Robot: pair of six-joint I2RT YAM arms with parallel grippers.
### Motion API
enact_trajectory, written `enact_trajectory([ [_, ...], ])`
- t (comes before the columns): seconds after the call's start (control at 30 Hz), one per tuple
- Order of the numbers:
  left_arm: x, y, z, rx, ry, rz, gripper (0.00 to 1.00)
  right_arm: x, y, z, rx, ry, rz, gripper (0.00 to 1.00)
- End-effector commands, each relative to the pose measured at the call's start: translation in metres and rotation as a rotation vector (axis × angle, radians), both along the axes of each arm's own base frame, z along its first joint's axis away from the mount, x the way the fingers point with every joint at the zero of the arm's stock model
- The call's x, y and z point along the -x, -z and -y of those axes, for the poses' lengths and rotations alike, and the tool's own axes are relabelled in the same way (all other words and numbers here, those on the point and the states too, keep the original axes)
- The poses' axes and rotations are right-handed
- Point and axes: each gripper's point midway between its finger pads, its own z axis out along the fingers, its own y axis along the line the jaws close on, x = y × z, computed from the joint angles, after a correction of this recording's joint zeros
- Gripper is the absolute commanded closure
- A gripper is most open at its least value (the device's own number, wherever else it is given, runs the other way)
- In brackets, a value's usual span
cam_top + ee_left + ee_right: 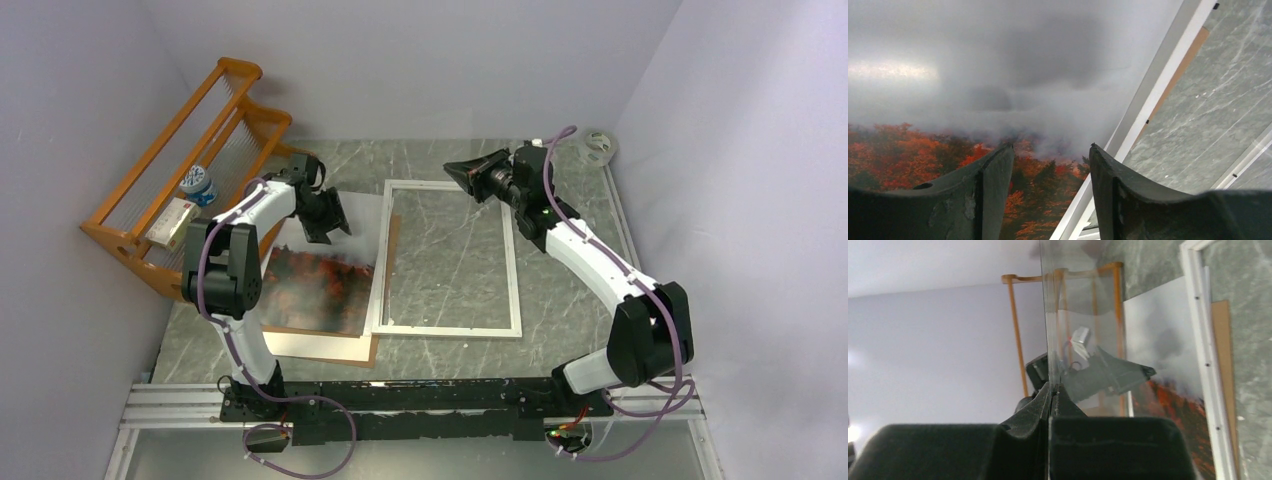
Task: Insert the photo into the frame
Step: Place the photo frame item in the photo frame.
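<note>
Your left hand (1052, 149) hangs low over the photo (320, 285), its fingers (998, 172) standing apart with nothing between them; you cannot tell from any view whether the tips touch the print. Your right hand (1053, 390) is raised above the far end of the frame (450, 329), its fingers pressed together on the lower edge of a clear pane (1068, 315). The pane stands upright and edge-on in the right wrist view, and is barely discernible from above. The photo lies flat and face up on the left half of the worktop (420, 160), with its misty grey sky toward the far side and its red-orange trees toward you. It rests on a brown backing board (1220, 340), which shows past its near and right edges. The frame lies flat just to the right of the photo, with grey worktop visible through its opening. Its left rail runs along the photo's right edge and lies over the board there. An orange rack (240, 70) stands along the left wall, holding a small box (170, 222) and a blue-and-white tub (200, 185). A roll of tape (598, 145) lies in the far right corner.
</note>
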Motion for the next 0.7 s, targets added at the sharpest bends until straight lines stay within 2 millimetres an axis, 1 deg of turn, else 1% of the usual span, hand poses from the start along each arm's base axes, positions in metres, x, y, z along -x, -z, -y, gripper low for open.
enact_trajectory([
  [0.0,-0.001,0.005,-0.004,0.011,-0.017,-0.005,0.34,0.003,0.045,0.008,0.088,0.04,-0.066,1.0],
  [0.07,-0.001,0.007,-0.003,0.019,-0.015,-0.012,0.27,0.007,0.074,0.014,0.098,0.051,-0.105,1.0],
  [0.1,0.0,0.008,-0.002,0.023,-0.014,-0.015,0.24,0.006,0.081,0.017,0.108,0.055,-0.088,1.0],
  [0.13,0.0,0.008,-0.002,0.03,-0.011,-0.013,0.2,0.005,0.097,0.022,0.155,0.062,-0.102,1.0],
  [0.2,0.001,0.009,0.001,0.047,-0.002,-0.015,0.14,0.003,0.119,0.029,0.229,0.054,-0.111,1.0],
  [0.23,0.001,0.009,0.003,0.059,0.006,-0.015,0.11,0.005,0.134,0.031,0.266,0.046,-0.11,1.0],
  [0.33,0.0,0.008,0.01,0.091,0.039,-0.008,0.07,0.006,0.159,0.038,0.308,0.022,-0.104,1.0],
  [0.4,0.0,0.007,0.013,0.106,0.063,-0.003,0.07,0.009,0.172,0.045,0.341,0.01,-0.093,1.0],
  [0.5,-0.002,0.005,0.021,0.153,0.096,0.006,0.07,0.007,0.179,0.054,0.366,-0.002,-0.059,1.0],
  [0.67,-0.003,0.004,0.039,0.258,0.143,0.013,0.11,0.009,0.188,0.069,0.4,-0.008,-0.029,1.0],
])
